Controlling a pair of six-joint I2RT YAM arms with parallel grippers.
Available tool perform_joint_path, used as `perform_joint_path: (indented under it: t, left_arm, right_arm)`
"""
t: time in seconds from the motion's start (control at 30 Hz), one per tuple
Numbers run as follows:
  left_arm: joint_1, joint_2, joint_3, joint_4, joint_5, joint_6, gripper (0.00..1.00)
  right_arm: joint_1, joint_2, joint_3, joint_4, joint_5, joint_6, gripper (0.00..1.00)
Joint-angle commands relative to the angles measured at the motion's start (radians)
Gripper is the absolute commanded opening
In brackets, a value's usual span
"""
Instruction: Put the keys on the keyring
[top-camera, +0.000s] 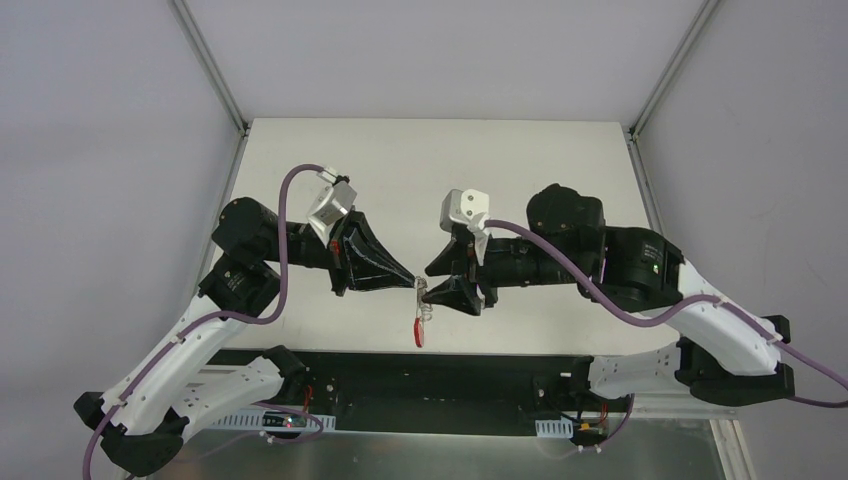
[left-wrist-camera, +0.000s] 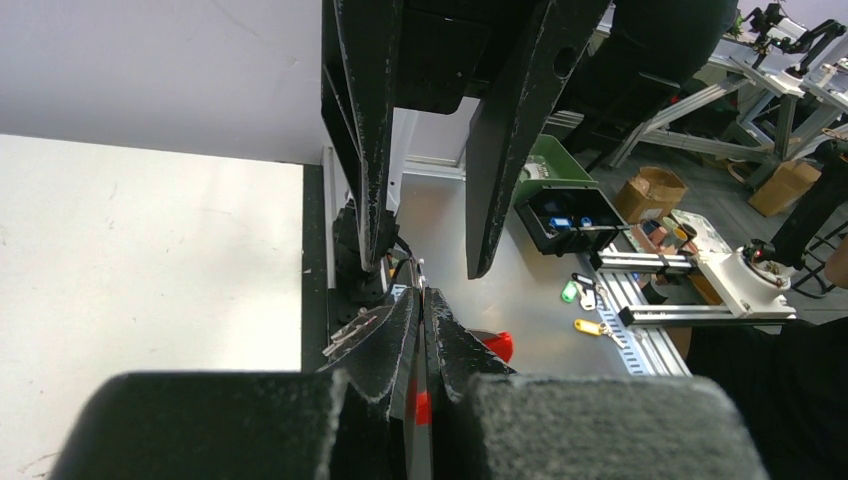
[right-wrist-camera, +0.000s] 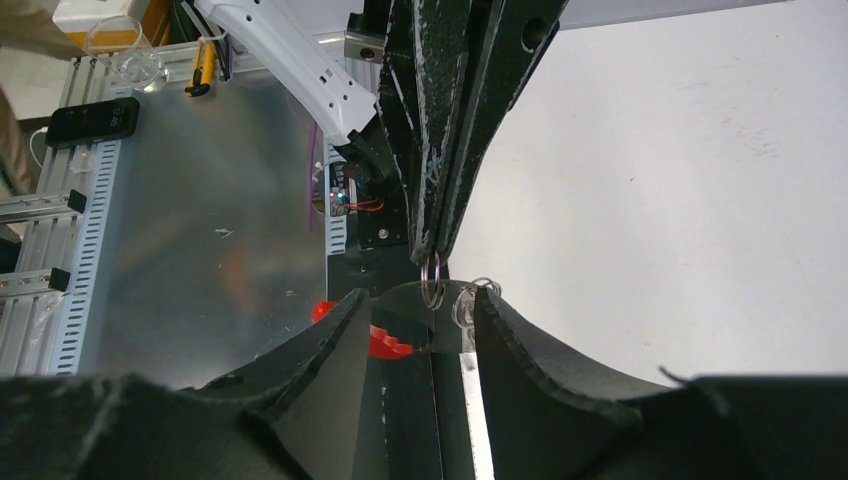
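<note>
Left gripper (left-wrist-camera: 422, 300): fingers pressed together on keyring (right-wrist-camera: 432, 272), red strip (top-camera: 420, 335) hanging beneath. Right gripper (right-wrist-camera: 418, 298): jaws apart, flanking the rings.

Keyring (top-camera: 423, 312): silver wire rings, red plastic strip (top-camera: 420, 334). Left gripper (top-camera: 411, 284) and right gripper (top-camera: 427, 283) matte black, scuffed with pale specks. Arms (top-camera: 190, 350) white shells, black joints. Cables (top-camera: 283, 235) purple. Table (top-camera: 420, 170) plain off-white, faint grey marks. Walls (top-camera: 100, 150) light grey.
</note>
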Motion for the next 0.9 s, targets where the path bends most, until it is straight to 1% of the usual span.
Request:
perform_joint_path:
  t: [0.0, 0.07, 0.2, 0.27, 0.43, 0.73, 0.87]
  left_arm:
    - [-0.003, -0.018, 0.036, 0.039, 0.032, 0.017, 0.0]
    - [-0.003, -0.022, 0.033, 0.038, 0.032, 0.018, 0.0]
    - [-0.002, -0.026, 0.029, 0.039, 0.03, 0.019, 0.0]
    - [-0.002, -0.028, 0.027, 0.038, 0.03, 0.021, 0.0]
    - [-0.002, -0.028, 0.024, 0.038, 0.03, 0.022, 0.0]
    - [-0.003, -0.026, 0.023, 0.036, 0.033, 0.024, 0.0]
    - [-0.002, -0.029, 0.024, 0.035, 0.032, 0.025, 0.0]
  right_arm:
    - [-0.01, 0.019, 0.049, 0.039, -0.034, -0.009, 0.45]
    - [-0.014, 0.023, 0.048, 0.046, -0.036, -0.008, 0.43]
    - [-0.016, 0.03, 0.05, 0.05, -0.047, -0.009, 0.35]
    - [-0.016, 0.035, 0.053, 0.05, -0.051, -0.007, 0.34]
    - [-0.018, 0.039, 0.053, 0.059, -0.055, -0.003, 0.26]
    - [-0.02, 0.03, 0.051, 0.079, -0.052, 0.002, 0.23]
    - [-0.02, 0.034, 0.052, 0.079, -0.055, 0.005, 0.16]
